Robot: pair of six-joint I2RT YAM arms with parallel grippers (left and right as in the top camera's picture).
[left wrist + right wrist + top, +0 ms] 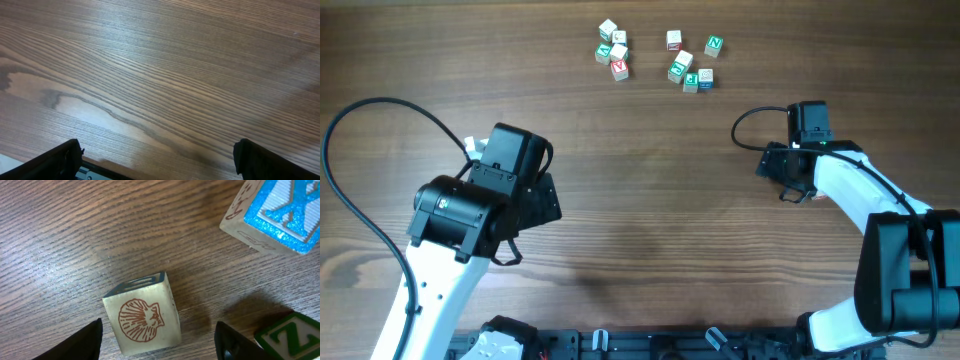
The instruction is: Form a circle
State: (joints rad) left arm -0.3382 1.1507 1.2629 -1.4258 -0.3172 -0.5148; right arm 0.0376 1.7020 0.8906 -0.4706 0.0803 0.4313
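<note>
The circle shows as three wooden cubes lying apart. A pale shell cube (145, 320) sits flat, its red shell drawing facing the camera. A blue-topped cube (277, 215) lies up right of it, and a green-lettered cube (290, 337) is at the lower right edge.

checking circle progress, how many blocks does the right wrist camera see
3: shell block low centre; blue block top right; green-lettered block bottom right, partly cut off. More may sit outside the frame.
</note>
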